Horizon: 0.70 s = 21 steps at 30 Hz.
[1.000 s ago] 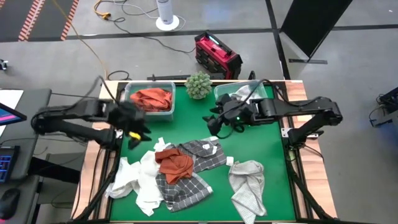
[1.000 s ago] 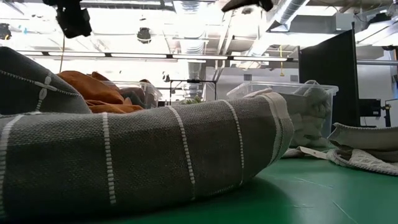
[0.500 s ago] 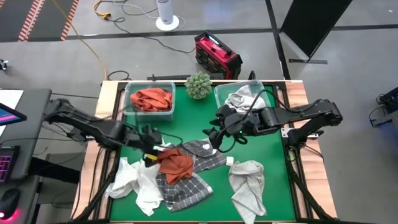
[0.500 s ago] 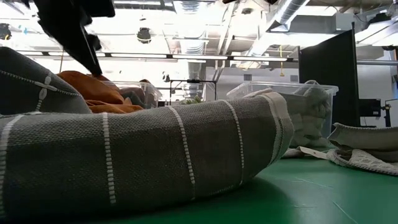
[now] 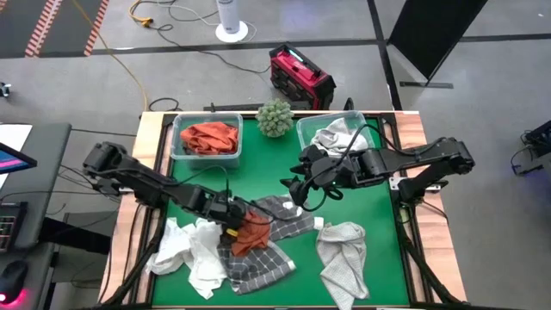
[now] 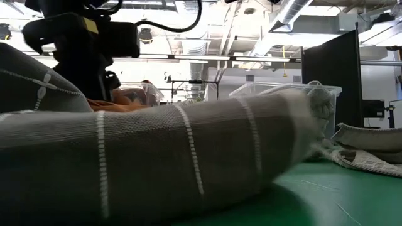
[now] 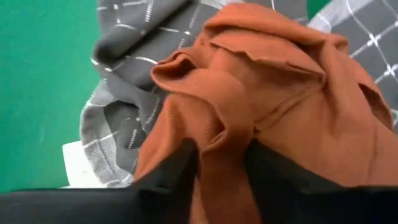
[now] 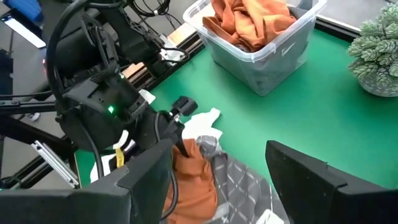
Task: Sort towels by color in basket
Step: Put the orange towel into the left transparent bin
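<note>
A rust-orange towel lies crumpled on top of a dark grey plaid towel in the pile at the table's near middle. My left gripper is down on the orange towel's left side, shut on a raised fold of it. White towels lie left of the pile, and a light grey one lies to the right. My right gripper hangs open above the table's middle, holding nothing. In the low view a grey lined towel hides most of the pile. My left gripper pinches an upstanding fold of the rust-orange towel between its two fingers, near the towel's left edge. It comes slanting down from the table's left. The fold holds several layers. The rest of the towel lies on the plaid towel.
A clear bin with orange cloth stands at the far left. A second clear bin with white and grey cloth stands at the far right. A small green plant sits between them. Bare green mat lies in the middle.
My left gripper has come down from beside the orange bin, toward the table's near edge and right, onto the rust-orange towel. The towel is bunched up under it. In the low view the grey lined towel in front has shifted.
</note>
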Motion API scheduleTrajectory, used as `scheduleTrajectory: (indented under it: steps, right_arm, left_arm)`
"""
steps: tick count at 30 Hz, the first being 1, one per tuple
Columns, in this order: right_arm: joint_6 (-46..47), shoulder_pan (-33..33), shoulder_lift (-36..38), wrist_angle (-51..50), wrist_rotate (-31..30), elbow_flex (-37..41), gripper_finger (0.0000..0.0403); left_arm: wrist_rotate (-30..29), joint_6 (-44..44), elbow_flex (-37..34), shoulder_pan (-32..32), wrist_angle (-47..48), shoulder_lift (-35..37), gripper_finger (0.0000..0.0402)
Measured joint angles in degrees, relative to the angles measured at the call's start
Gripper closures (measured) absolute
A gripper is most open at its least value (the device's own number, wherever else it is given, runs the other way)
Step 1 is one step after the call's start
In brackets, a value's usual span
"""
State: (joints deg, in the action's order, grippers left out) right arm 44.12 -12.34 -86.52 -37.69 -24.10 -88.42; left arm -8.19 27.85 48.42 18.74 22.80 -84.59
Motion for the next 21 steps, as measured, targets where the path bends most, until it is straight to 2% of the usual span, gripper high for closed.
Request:
scheduleTrajectory:
  steps: [4,5,10,18,21]
  right_arm:
    - [0.3,-0.5,0.0,0.0,0.0,0.0,0.0117]
    - [0.4,-0.5,0.0,0.0,0.0,0.0,0.0117]
    - [0.9,-1.1,0.0,0.0,0.0,0.0,0.0117]
    - [1.1,-1.1,1.0,0.5,-1.2,0.0,0.0117]
    - [1.0,-1.1,1.0,0.5,-2.4,0.0,0.0117]
  left_arm:
    - [0.2,-0.9,0.0,-0.2,-3.3,-0.1,0.0371]
    - [0.2,-1.0,0.0,-0.2,-3.6,0.4,0.0384]
    - [-1.1,-0.1,0.0,-0.5,-3.1,6.0,0.0395]
    - [-9.9,1.0,0.0,-4.6,-3.5,25.1,0.0398]
    - [-10.8,1.4,0.0,-7.9,-6.2,32.1,0.0399]
